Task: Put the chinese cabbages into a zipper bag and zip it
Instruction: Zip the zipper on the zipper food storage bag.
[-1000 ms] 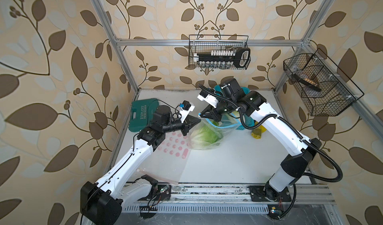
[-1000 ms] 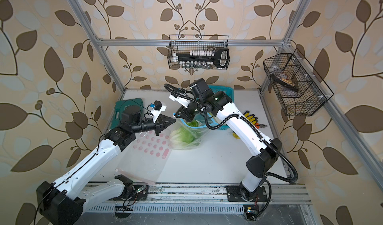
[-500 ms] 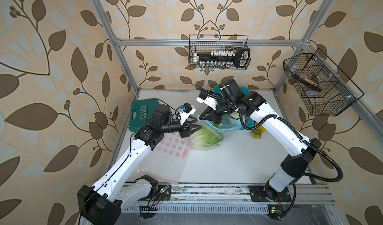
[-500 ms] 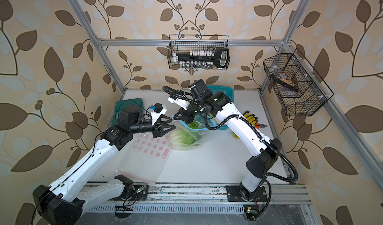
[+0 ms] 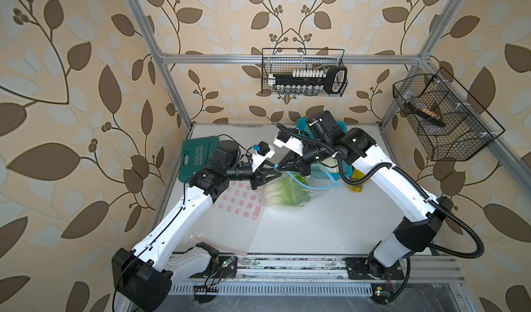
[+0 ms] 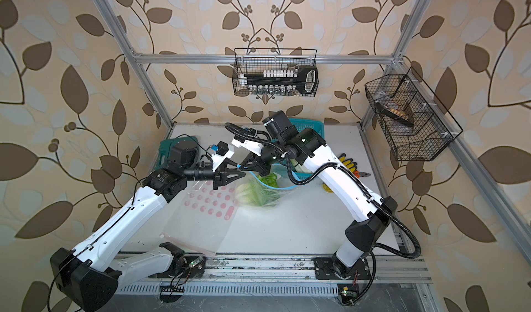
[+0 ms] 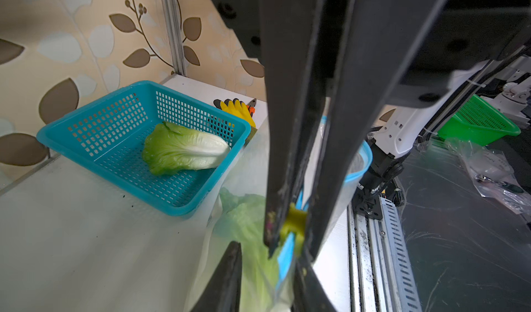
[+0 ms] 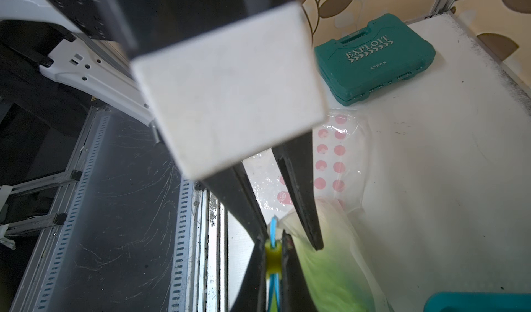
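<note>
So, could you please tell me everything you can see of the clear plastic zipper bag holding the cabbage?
The clear plastic zipper bag slumps on the white table, with green-and-white cabbage inside and its mouth open. The right gripper is shut on the yellow slider of its blue zip strip; the left gripper, open, straddles that strip.

Left gripper (image 5: pixel 275 172), jaws parted, meets right gripper (image 5: pixel 280 167), jaws pinched, tip to tip.

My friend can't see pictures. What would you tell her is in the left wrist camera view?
The right pincer pinches the yellow slider on a clear zipper bag with green cabbage inside, while the left pincer stands open around the bag's blue zip strip. Behind them, another cabbage lies in a blue basket.
</note>
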`<act>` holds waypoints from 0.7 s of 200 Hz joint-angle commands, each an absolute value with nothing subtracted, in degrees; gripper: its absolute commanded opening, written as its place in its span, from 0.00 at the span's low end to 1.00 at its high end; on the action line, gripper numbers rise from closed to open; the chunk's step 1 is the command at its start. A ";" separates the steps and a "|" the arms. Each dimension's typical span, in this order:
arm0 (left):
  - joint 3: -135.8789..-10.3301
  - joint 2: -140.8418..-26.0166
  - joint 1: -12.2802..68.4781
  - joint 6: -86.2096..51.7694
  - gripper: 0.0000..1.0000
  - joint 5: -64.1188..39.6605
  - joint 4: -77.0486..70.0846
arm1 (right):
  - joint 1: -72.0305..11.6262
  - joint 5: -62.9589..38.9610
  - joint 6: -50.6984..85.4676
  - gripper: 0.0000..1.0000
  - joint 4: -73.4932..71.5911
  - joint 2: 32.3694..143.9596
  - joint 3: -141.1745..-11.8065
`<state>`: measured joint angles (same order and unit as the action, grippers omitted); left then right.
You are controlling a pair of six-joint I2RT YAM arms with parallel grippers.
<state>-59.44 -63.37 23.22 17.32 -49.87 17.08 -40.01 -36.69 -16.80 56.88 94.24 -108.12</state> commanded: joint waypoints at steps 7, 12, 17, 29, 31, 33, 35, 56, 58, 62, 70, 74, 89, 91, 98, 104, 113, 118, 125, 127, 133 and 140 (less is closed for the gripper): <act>-62.13 -63.29 23.12 16.09 0.28 -52.78 13.82 | -40.34 -39.20 -18.66 0.00 58.09 93.21 -107.96; -62.24 -63.28 23.12 16.21 0.26 -52.82 13.94 | -40.33 -39.20 -18.69 0.00 57.99 93.09 -107.80; -62.31 -63.28 23.12 16.42 0.25 -52.74 13.90 | -40.30 -39.31 -18.57 0.00 57.91 92.99 -107.59; -62.40 -63.24 23.14 16.27 0.22 -52.72 13.81 | -40.34 -39.54 -18.63 0.00 57.80 92.89 -107.39; -62.47 -63.29 23.12 16.22 0.22 -52.73 13.74 | -40.34 -39.50 -18.59 0.00 57.76 92.90 -107.44; -62.48 -63.22 23.12 16.18 0.21 -52.80 13.59 | -40.34 -39.54 -18.58 0.00 57.81 92.92 -107.46; -62.49 -63.20 23.12 16.13 0.21 -52.86 13.46 | -40.34 -39.55 -18.62 0.00 57.83 92.97 -107.35; -62.32 -63.12 23.12 14.44 0.14 -54.09 11.36 | -40.34 -38.79 -18.51 0.00 57.73 93.07 -107.30; -62.27 -63.04 23.12 14.24 0.13 -54.24 11.12 | -40.32 -38.70 -18.47 0.00 57.74 93.03 -107.18; -62.15 -63.02 23.12 13.81 0.11 -54.43 10.63 | -40.34 -38.62 -18.51 0.00 57.72 92.97 -107.17; -61.81 -62.94 23.12 13.08 0.04 -54.57 9.71 | -40.33 -38.24 -18.50 0.00 57.59 92.91 -106.96; -61.66 -62.85 23.14 12.74 0.01 -54.68 9.40 | -40.34 -38.00 -18.38 0.00 57.47 92.83 -106.81; -61.12 -62.43 23.12 11.83 0.00 -54.22 8.50 | -40.34 -36.67 -18.24 0.00 56.79 92.34 -106.12; -61.00 -62.30 23.12 11.59 0.00 -54.05 8.34 | -40.34 -36.48 -18.18 0.00 56.71 92.23 -105.98; -60.51 -61.94 23.12 10.87 0.00 -53.52 7.74 | -40.26 -35.81 -18.01 0.00 56.22 91.90 -105.51; -59.98 -61.44 23.12 10.32 0.00 -52.84 7.13 | -40.11 -35.10 -17.78 0.00 55.71 91.61 -105.05; -58.88 -60.47 23.12 9.37 0.00 -51.74 5.92 | -39.62 -34.20 -17.26 0.00 54.79 90.89 -104.18; -58.23 -59.86 23.15 8.70 0.00 -50.97 5.17 | -39.43 -33.49 -16.94 0.00 54.06 90.45 -103.67; -57.32 -59.10 23.16 7.67 0.00 -50.01 4.23 | -39.01 -32.32 -16.40 0.00 52.79 89.68 -102.61; -57.13 -58.92 23.13 7.52 0.00 -49.79 3.96 | -38.89 -32.10 -16.18 0.00 52.40 89.44 -102.34; -56.42 -58.40 23.12 6.81 0.00 -49.14 3.39 | -38.54 -31.55 -15.86 0.00 51.51 88.77 -101.43; -55.56 -57.87 23.12 5.84 0.00 -48.08 2.52 | -38.05 -31.06 -15.63 0.00 50.70 88.14 -100.60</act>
<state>-57.12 -61.95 23.35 9.87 -51.03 10.20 -39.62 -34.63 -16.56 52.51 91.13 -103.48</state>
